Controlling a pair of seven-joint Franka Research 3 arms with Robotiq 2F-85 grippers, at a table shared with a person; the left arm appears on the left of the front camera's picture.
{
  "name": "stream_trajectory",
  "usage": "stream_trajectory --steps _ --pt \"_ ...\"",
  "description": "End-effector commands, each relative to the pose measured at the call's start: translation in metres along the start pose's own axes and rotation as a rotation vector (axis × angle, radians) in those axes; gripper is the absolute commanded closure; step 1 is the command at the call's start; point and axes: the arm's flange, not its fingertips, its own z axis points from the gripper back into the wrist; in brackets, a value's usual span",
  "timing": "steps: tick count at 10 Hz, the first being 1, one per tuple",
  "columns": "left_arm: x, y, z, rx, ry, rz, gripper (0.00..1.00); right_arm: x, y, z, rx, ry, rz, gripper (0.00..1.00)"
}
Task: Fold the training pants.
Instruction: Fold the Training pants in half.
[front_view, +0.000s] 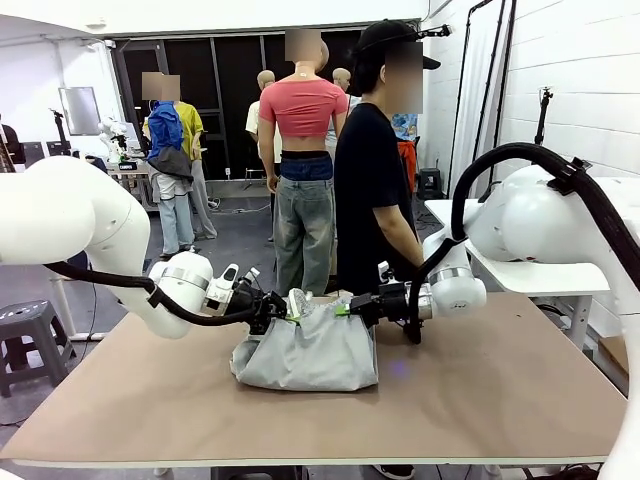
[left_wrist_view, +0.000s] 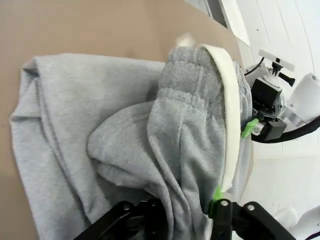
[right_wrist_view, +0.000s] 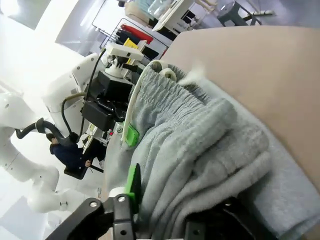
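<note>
Training pants (front_view: 305, 350) lie folded in grey bundle at table (front_view: 480, 400) centre, waistband raised between two grippers. Left gripper (front_view: 283, 308) at left waistband corner, fingers partly spread around fabric. Right gripper (front_view: 346, 309) at right corner, fingers likewise part-open astride cloth. Person (front_view: 375, 190) stands behind.

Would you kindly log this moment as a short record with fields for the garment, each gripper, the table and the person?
garment: training pants, folded into a compact grey bundle, waistband edge raised
left gripper: at the bundle's left top corner, fabric between its fingers
right gripper: at the right top corner, fabric between its fingers
table: brown, bundle near the middle
person: standing at the far side
</note>
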Motion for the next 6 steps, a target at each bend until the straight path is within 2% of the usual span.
stream_trajectory --steps 1,2,4,6 --pt "0.000 -0.002 0.004 0.024 0.017 0.029 0.07 0.009 0.006 0.006 -0.041 -0.020 -0.037 0.02" --pt "-0.001 -0.003 0.009 0.025 0.009 0.035 0.00 0.010 0.010 0.013 -0.066 -0.024 -0.036 0.00" --pt "-0.005 -0.007 0.036 0.048 -0.042 0.041 0.00 0.014 0.023 0.034 -0.124 -0.025 -0.027 0.00" --pt "-0.015 -0.015 0.082 0.110 -0.123 0.060 0.00 0.019 0.044 0.058 -0.194 -0.033 0.003 0.00"
